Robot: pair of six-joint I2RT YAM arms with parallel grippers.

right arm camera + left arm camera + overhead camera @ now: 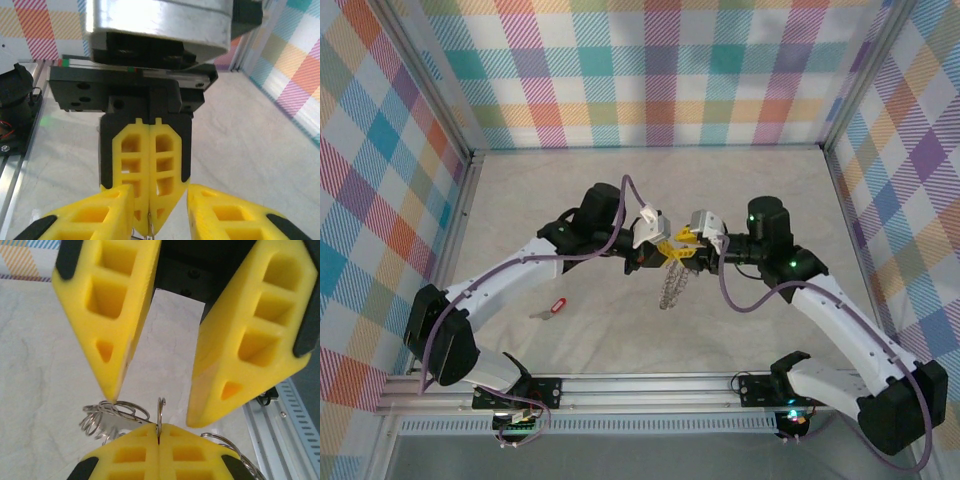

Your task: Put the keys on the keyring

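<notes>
Keyring is clamped in your left end effector, right end effector gaping, red key unthreaded on the tabletop.

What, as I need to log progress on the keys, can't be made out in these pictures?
Whether any key hangs on the keyring: top view, too small, loops tangled.
Keyring's lower loops: left wrist view, hidden by the left end effector, cut off at the bottom edge.
The red key's blade: top view, too small.
What the left end effector grips: right wrist view, cut off at the bottom edge.
</notes>
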